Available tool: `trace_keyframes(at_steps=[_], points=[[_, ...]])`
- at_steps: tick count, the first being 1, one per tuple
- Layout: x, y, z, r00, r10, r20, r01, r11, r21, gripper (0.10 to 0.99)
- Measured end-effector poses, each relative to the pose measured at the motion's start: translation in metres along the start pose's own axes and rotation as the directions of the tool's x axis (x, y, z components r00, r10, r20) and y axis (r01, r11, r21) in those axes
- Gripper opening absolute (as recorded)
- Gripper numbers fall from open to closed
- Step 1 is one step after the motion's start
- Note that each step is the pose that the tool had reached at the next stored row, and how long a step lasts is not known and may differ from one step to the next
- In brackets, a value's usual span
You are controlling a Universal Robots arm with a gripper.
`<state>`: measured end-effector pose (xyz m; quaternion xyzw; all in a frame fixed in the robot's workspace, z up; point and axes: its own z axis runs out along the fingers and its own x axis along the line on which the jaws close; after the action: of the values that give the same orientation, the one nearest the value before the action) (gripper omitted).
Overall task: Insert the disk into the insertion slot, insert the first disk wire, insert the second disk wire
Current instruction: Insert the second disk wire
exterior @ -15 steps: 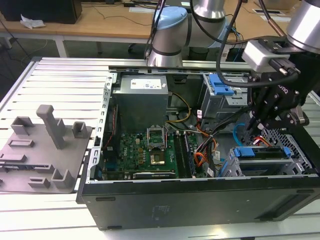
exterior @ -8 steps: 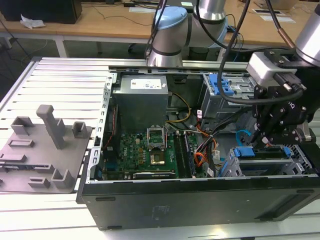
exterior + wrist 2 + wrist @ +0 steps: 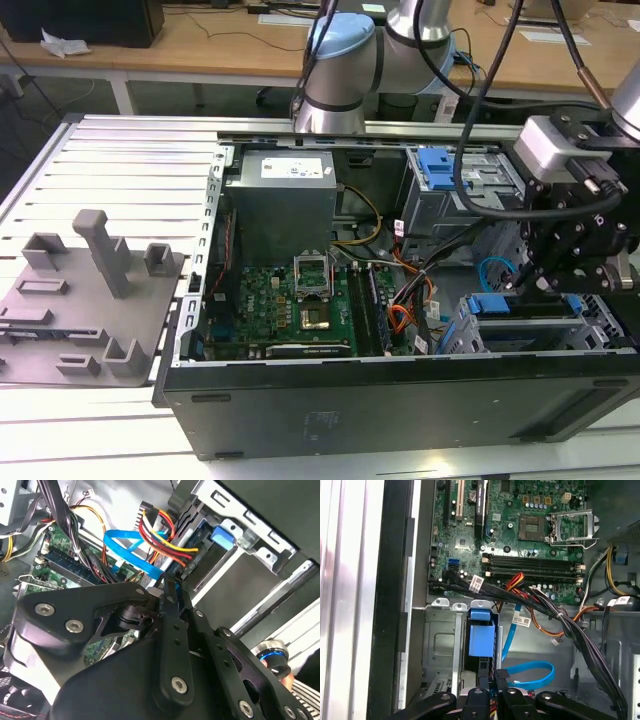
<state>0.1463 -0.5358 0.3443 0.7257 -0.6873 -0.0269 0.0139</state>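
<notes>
Open computer case on a slatted metal table [image 3: 120, 170], arm working at the exterior view's right. The gripper [image 3: 548, 285] hangs over the near-right corner of the case, directly above the slot [image 3: 455, 335], a grey perforated cage. The disk [image 3: 500, 305] sits in that slot, its blue carrier end showing at the cage mouth; in the first wrist view the blue carrier [image 3: 481, 637] lies just beyond the fingertips [image 3: 500, 677]. In the second wrist view the two black fingers [image 3: 172, 592] stand close together at the end of the light-blue cable [image 3: 131, 550], but whether they pinch it cannot be told. That cable forms a loop [image 3: 532, 675] beside the disk. The red and orange wires [image 3: 167, 542] run to a black connector that hangs loose, clear of the drive's end. White tags [image 3: 521, 622] hang on the cabling and a white label [image 3: 297, 165] marks the power supply; no print is legible. The motherboard [image 3: 285, 305] lies mid-case.
</notes>
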Motion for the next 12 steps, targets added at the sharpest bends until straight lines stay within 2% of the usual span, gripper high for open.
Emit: trace_keyframes(at_steps=[10,12], points=[[0.0036,-0.0011,0.0023,1.0000,0.000,-0.0002,0.000,1.0000,0.000,0.165],[0.0050,-0.0011,0.0051,1.0000,0.000,-0.0008,0.000,1.0000,0.000,0.165]])
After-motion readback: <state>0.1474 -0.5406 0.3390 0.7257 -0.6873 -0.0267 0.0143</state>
